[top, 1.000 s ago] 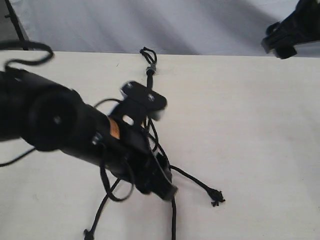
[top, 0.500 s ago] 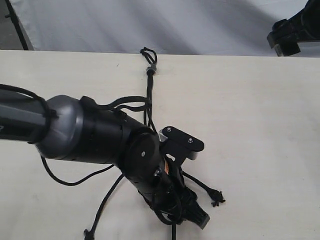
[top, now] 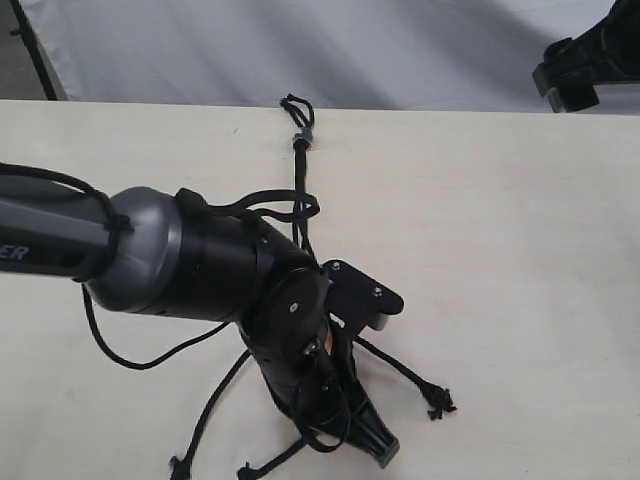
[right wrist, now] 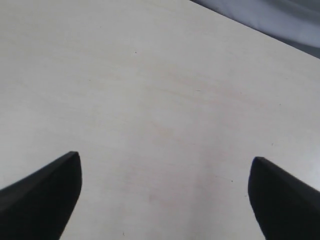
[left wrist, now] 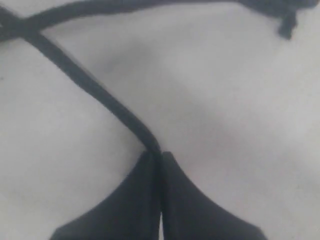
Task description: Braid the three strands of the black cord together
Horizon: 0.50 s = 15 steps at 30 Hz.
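Left tool [left wrist: 156, 156] is shut tight, and one strand [left wrist: 95, 90] of the cord [top: 296, 170] is pinched right at the tips. From the pinch, that strand is led away over the counter [top: 520, 260] and is crossed by a second strand [left wrist: 100, 7] a bit further out from the tool. A frayed end [left wrist: 286, 22] is seen out there too. The cord's knot [top: 300, 138] is sat well behind the left tool, near the counter's far edge, and much of the cord is hidden under the arm. A third strand [top: 210, 410] is laid out to the tool's side and ends near the counter's front edge. Right tool [right wrist: 165, 159] is spread wide with nothing gripped in it, and only bare counter is seen between its fingers. It's parked well apart from the cord, up above the counter toward the far right corner.
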Each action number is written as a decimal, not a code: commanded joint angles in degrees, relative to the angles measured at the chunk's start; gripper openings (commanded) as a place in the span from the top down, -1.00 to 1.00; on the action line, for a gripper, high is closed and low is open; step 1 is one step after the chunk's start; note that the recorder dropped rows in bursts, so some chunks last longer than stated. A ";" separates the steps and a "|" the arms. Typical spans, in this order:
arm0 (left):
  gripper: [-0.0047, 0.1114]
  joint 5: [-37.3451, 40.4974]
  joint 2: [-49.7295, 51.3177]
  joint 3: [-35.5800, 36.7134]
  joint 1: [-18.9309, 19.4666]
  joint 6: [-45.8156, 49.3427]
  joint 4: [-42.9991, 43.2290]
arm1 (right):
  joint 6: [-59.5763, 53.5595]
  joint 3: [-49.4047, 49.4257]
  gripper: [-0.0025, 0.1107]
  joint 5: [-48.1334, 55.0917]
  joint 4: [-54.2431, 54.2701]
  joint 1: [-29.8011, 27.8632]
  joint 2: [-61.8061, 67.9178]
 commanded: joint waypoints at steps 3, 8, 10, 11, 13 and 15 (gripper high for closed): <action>0.92 5.69 -5.66 -0.81 -0.32 0.41 4.31 | -0.34 -0.02 -0.52 -0.36 0.67 0.05 -0.27; 0.92 9.33 -7.64 -0.81 -0.32 0.41 8.05 | -0.34 -0.02 -0.52 -0.25 0.65 0.05 -0.27; 0.92 10.67 -7.64 -0.81 -0.32 -0.21 11.20 | -0.34 -0.02 -0.52 -0.25 0.65 0.05 -0.27; 0.92 11.49 -7.64 -0.81 -0.32 -0.21 13.13 | -0.34 -0.02 -0.52 -0.25 0.65 0.05 -0.27; 0.92 13.09 -7.64 -0.81 -0.32 -0.21 17.55 | -0.34 -0.02 -0.52 -0.25 0.79 0.05 -0.27; 0.92 14.54 -7.50 -0.81 -0.32 0.67 23.20 | -0.34 -0.02 -0.52 -0.25 0.79 0.05 -0.27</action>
